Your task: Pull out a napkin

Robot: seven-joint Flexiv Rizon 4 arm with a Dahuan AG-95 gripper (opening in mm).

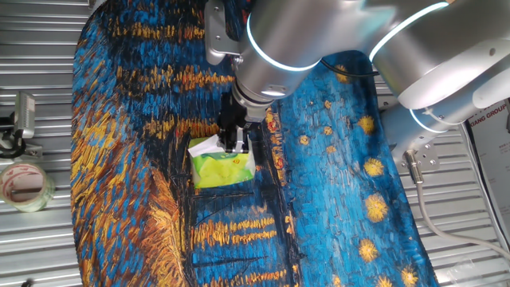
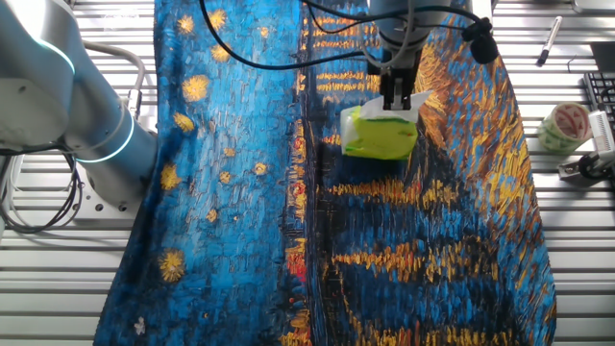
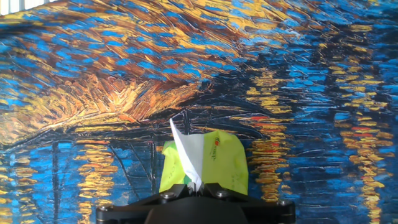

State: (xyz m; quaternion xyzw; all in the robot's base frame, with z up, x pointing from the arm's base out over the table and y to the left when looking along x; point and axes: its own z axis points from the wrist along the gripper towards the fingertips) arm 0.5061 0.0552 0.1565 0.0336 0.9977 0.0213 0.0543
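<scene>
The lime-green tissue pack (image 1: 223, 169) hangs from my gripper above the painted cloth; it also shows in the other fixed view (image 2: 380, 135) and in the hand view (image 3: 217, 163). A white napkin (image 3: 188, 152) sticks up out of the pack's top, with its corner showing beside the pack (image 1: 203, 147) and in the other fixed view (image 2: 411, 104). My gripper (image 1: 233, 142) stands straight above the pack, also seen in the other fixed view (image 2: 396, 100) and the hand view (image 3: 196, 185). Its jaws are shut on the napkin, which runs taut from the pack into the fingers.
The blue-and-orange painted cloth (image 1: 335, 199) covers the table. A roll of tape (image 1: 24, 186) and a small grey device (image 1: 22, 115) sit off the cloth on the slatted top; the tape roll also shows in the other fixed view (image 2: 564, 125). Cables (image 2: 288, 48) hang behind the arm.
</scene>
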